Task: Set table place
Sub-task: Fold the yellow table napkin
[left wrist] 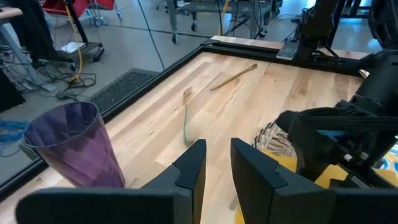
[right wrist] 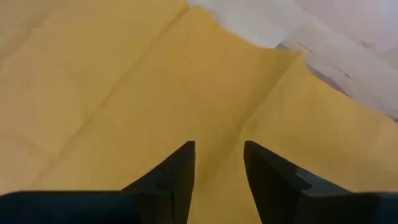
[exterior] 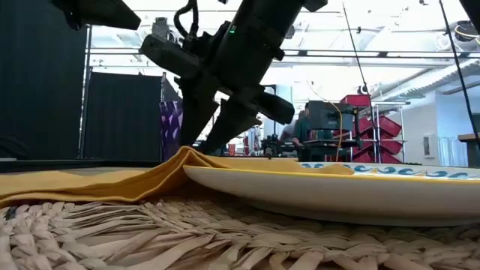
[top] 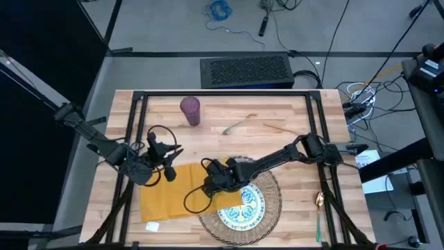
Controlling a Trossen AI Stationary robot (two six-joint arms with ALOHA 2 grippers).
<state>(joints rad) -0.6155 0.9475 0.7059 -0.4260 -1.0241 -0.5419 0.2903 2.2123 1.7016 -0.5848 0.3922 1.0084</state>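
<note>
The yellow napkin lies flat on the table, its right edge draped over the rim of the patterned plate, which sits on the woven mat. My right gripper hovers open just over the napkin beside the plate's rim. My left gripper is open and empty at the napkin's far left corner. The purple tumbler stands upright at the far left. A fork and another gold piece lie at the far middle.
A teal-handled spoon lies near the table's right edge. A small white tag sits by the napkin's near left corner. The black frame runs around the table. Bare wood lies between the tumbler and the cutlery.
</note>
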